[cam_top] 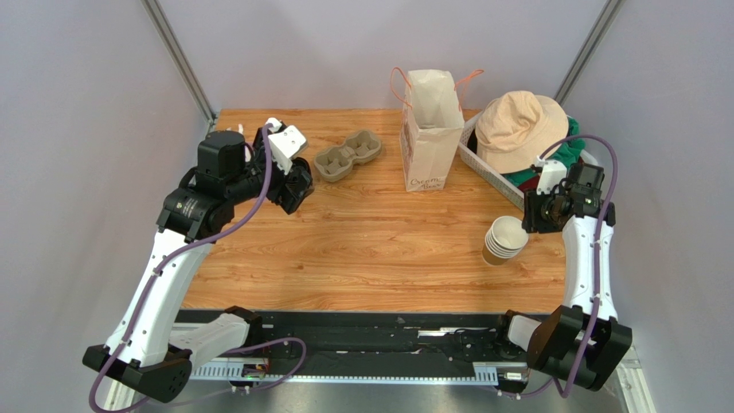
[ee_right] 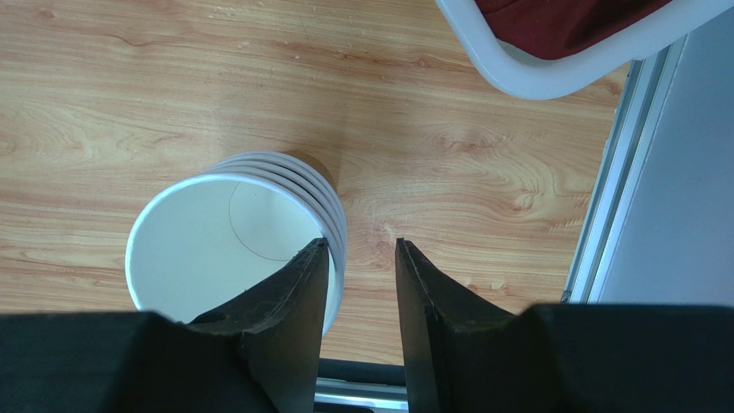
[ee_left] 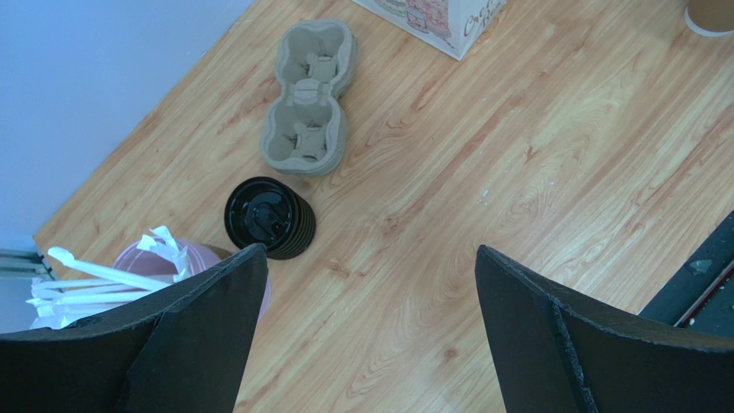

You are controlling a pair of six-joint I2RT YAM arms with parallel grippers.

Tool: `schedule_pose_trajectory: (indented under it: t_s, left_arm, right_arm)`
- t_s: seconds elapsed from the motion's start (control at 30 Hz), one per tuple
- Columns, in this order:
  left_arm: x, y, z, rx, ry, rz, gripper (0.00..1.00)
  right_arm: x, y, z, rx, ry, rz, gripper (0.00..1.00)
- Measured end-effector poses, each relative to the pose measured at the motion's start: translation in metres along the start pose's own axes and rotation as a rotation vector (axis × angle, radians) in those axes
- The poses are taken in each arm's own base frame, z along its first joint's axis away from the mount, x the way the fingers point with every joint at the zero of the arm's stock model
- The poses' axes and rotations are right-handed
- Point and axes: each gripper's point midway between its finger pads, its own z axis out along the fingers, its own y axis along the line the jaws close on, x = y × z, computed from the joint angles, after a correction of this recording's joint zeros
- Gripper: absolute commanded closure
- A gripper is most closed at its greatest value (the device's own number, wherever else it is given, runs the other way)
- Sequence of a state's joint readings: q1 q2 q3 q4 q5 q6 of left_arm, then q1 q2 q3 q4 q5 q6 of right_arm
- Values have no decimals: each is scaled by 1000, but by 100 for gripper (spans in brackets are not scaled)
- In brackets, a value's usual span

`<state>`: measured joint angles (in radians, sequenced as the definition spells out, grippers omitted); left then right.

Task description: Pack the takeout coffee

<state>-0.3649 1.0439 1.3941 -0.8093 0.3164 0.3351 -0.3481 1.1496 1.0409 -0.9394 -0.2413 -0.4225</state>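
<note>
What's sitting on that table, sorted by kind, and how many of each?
Paper bag: 1
Pulp cup carrier: 1
Stack of paper cups: 1
Stack of black lids: 1
White basket: 1
Beige hat: 1
Pink holder of white wrapped sticks: 1
Total: 7

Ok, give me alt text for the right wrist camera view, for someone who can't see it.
The right gripper straddles the rim of a stack of white-lined paper cups, one finger over the top cup's mouth, the other outside, not yet closed. The stack stands on a wooden table; a white basket shows at upper right.
</note>
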Motion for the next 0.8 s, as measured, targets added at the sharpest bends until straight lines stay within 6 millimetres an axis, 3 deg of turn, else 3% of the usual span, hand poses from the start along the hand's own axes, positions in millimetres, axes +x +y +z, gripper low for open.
schedule_pose_trajectory:
  t_s: [0.8]
  left_arm:
    - [1, 1, 4, -2, -2, -5, 1]
  right_arm:
    - [-1, 9, -1, -42, -22, 2, 90]
